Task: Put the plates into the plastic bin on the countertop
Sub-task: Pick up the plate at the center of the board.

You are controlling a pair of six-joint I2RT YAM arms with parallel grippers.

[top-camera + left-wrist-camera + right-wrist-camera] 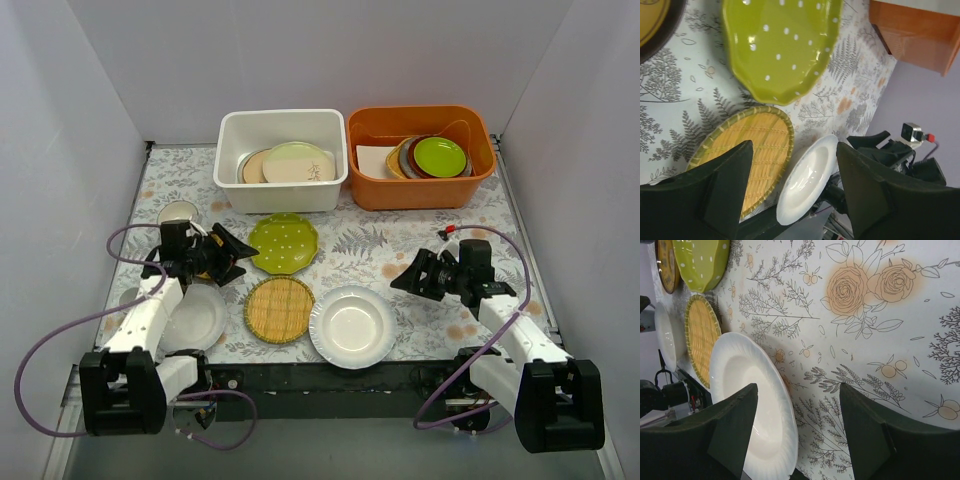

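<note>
The white plastic bin (232,150) stands at the back of the countertop (400,235) and holds a beige plate (298,162) on top of others. On the cloth lie a green dotted plate (283,243), a woven bamboo plate (279,309) and a deep white plate (352,326). My left gripper (243,258) hovers open just left of the dotted plate, over a dark-yellow plate (650,20), with nothing between its fingers. My right gripper (403,273) stands open and empty right of the white plate (740,365).
An orange tub (420,190) beside the bin holds a stack topped by a lime-green plate (440,155). Another white plate (200,315) lies under the left arm, and a small pale plate (178,212) sits behind it. Grey walls close in both sides.
</note>
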